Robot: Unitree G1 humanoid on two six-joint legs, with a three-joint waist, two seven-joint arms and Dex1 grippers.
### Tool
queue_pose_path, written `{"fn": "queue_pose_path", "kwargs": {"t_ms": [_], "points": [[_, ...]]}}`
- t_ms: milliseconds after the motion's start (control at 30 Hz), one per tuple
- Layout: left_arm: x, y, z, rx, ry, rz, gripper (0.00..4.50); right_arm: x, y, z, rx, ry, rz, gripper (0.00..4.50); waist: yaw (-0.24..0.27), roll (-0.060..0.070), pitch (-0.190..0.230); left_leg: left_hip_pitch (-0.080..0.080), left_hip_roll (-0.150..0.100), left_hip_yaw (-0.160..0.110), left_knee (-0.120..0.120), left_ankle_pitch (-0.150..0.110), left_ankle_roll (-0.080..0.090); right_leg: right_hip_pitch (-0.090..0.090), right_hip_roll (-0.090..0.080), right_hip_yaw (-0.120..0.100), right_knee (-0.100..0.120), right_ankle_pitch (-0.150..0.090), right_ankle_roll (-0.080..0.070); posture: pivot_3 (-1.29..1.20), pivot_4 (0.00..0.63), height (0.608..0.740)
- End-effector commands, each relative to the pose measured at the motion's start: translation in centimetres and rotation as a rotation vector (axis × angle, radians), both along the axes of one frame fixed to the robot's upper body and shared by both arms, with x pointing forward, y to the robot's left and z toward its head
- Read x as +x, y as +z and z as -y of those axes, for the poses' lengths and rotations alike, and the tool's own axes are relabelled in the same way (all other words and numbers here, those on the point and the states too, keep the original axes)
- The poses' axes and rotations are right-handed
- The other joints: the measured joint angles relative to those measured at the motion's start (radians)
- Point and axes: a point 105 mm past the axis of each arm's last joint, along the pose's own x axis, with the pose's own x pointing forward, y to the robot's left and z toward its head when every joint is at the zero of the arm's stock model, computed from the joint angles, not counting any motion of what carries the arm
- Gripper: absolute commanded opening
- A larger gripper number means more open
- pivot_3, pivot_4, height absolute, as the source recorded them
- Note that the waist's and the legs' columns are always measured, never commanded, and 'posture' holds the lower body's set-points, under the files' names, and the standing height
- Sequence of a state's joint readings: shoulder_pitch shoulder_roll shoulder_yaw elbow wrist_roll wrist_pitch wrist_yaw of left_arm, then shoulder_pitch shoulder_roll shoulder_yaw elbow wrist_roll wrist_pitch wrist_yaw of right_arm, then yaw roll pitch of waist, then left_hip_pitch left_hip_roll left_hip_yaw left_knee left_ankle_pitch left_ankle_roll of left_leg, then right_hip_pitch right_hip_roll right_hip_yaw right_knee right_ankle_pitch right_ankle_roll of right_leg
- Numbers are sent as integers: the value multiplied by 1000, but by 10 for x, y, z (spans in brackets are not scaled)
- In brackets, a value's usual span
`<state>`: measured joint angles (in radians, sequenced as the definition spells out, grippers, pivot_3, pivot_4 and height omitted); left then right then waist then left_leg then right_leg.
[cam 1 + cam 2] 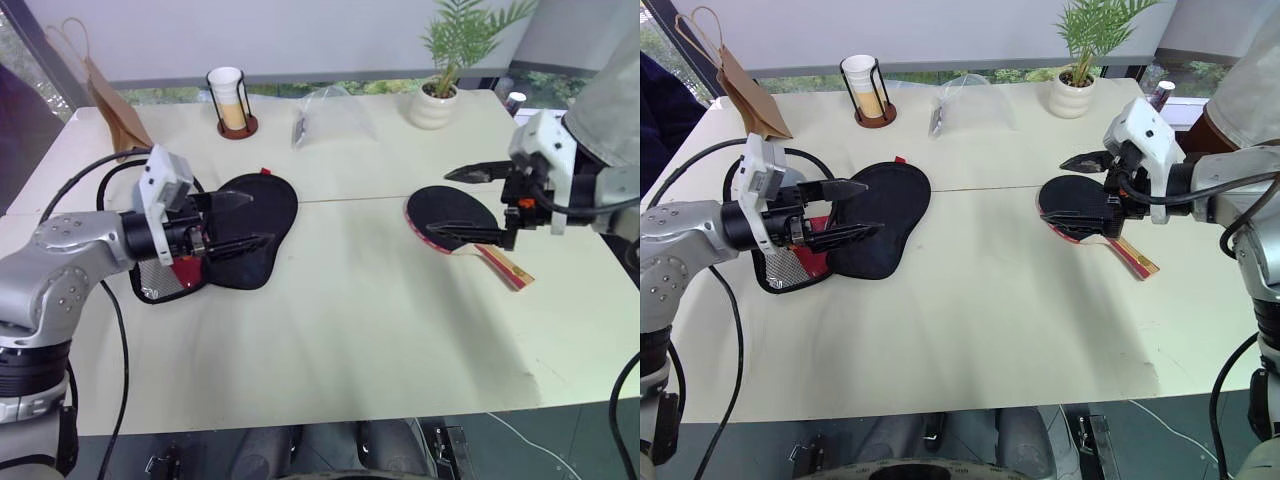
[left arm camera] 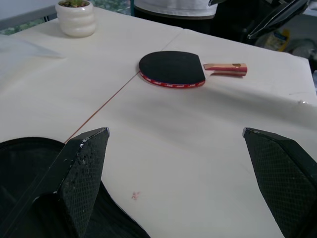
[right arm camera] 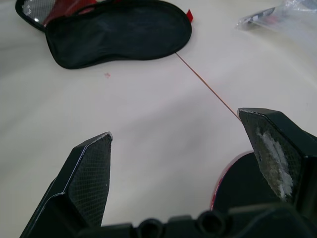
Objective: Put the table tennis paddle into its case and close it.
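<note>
- While both arms hang over the cream table (image 1: 330,330), nothing's actually been picked up.
- Left gripper (image 1: 238,222) is spread wide, empty, hovering right over the case (image 1: 255,215). From the head cam I honestly can't tell if a finger is brushing the fabric.
- Said case lies flat on the robot's left side of the table, black, with a red panel and mesh bit at its near end.
- Right gripper (image 1: 470,205) is wide open too, holding nothing, sitting high above the table tennis paddle (image 1: 445,213).
- Paddle's lying black face up on the right side, handle pointing toward the table's right edge, well apart from the case.
- Back edge has a cup in a holder (image 1: 229,100), a clear plastic bag (image 1: 330,118), a potted plant (image 1: 440,95) and a brown paper bag (image 1: 110,100).
</note>
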<state>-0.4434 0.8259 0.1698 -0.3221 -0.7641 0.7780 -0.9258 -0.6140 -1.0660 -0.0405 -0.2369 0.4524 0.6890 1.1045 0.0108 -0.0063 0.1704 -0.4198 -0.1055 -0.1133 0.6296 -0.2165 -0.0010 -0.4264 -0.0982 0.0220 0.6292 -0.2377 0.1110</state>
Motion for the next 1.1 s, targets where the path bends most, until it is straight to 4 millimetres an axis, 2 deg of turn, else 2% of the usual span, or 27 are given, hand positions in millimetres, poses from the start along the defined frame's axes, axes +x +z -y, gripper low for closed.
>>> {"fn": "queue_pose_path", "kwargs": {"t_ms": [33,267,833,1100], "points": [[-2,9,-2,-13,0,45,4500,-1,11,-3,-17,16,54,4444,0,0,0,0,0,0,0,0,0,0,0,0,0,0,0,0,150,740],[-1,16,-3,-24,12,63,4500,1,6,-6,-9,22,50,4444,0,0,0,0,0,0,0,0,0,0,0,0,0,0,0,0,150,740],[-2,17,-6,-28,28,68,4500,10,9,-14,7,39,63,4444,-1,0,0,0,0,0,0,0,0,0,0,0,0,1,2,0,150,740],[-3,15,-16,-22,61,66,4500,23,0,-25,36,14,25,4444,-2,0,0,0,0,0,0,0,0,0,0,0,0,1,2,0,150,740]]}}
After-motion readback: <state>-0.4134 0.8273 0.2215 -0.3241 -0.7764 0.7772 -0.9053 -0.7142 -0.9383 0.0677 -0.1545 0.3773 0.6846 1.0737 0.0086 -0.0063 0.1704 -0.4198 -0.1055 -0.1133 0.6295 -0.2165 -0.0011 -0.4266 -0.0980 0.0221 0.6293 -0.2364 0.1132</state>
